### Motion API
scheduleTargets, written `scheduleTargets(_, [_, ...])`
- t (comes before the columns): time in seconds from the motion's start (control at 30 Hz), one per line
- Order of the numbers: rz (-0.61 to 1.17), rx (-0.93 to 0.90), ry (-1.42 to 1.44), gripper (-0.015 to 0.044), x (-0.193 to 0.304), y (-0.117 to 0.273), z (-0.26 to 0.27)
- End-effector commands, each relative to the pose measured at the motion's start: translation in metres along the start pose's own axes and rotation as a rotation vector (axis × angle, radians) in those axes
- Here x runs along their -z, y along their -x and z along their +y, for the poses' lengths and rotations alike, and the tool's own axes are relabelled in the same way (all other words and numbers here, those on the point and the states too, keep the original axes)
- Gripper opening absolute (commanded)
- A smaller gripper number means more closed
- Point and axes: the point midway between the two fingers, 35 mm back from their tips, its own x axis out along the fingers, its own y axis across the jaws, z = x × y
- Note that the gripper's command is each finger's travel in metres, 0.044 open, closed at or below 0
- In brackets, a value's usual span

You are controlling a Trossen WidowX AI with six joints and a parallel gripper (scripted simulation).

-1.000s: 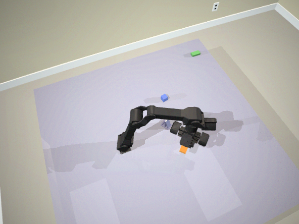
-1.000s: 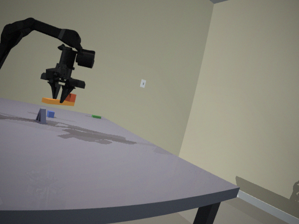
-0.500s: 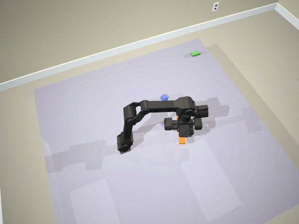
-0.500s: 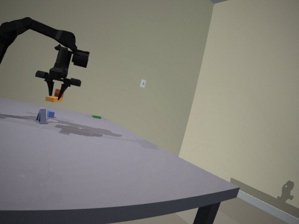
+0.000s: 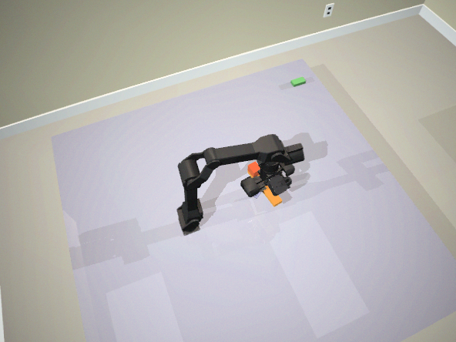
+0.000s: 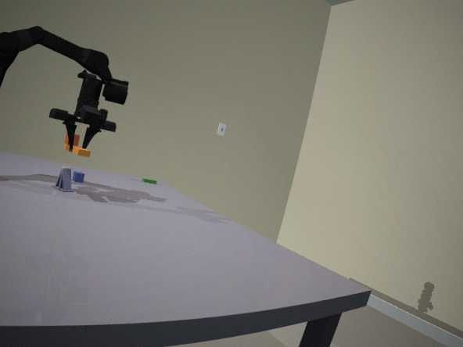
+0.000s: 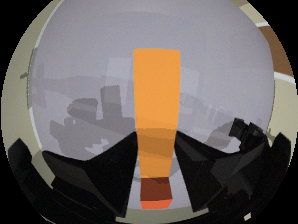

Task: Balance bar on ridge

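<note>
The orange bar (image 5: 273,198) (image 6: 82,152) (image 7: 157,90) has a red-orange block (image 5: 253,169) (image 6: 72,139) (image 7: 156,192) on top at one end. My gripper (image 6: 77,149) (image 7: 156,134) is shut on the bar, nearer the block end, and holds it in the air. The grey-lavender ridge (image 6: 66,180) stands on the table (image 5: 115,185) (image 6: 195,266). In the exterior view the bar is above the ridge's top with a gap between them. In the top view the arm and bar hide most of the ridge. The bar hides it in the wrist view.
A blue cube (image 6: 78,177) sits on the table close to the ridge in the exterior view; the arm hides it in the top view. A green block (image 5: 298,82) (image 6: 149,180) lies near the table's far corner.
</note>
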Motion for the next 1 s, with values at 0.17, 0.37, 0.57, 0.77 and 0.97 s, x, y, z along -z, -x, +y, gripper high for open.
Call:
scheduleTargets(0.17, [0.006,0.005,0.334,0.0,0.031,-0.003,0.001])
scheduleTargets(0.37, [0.007,0.005,0.397,0.0,0.037,-0.004,0.005])
scheduleTargets(0.57, [0.007,0.004,0.397,0.0,0.038,-0.012,0.007])
scheduleTargets(0.77, [0.007,0.004,0.397,0.0,0.039,-0.022,0.009])
scheduleTargets(0.97, [0.007,0.004,0.397,0.0,0.039,-0.031,0.01])
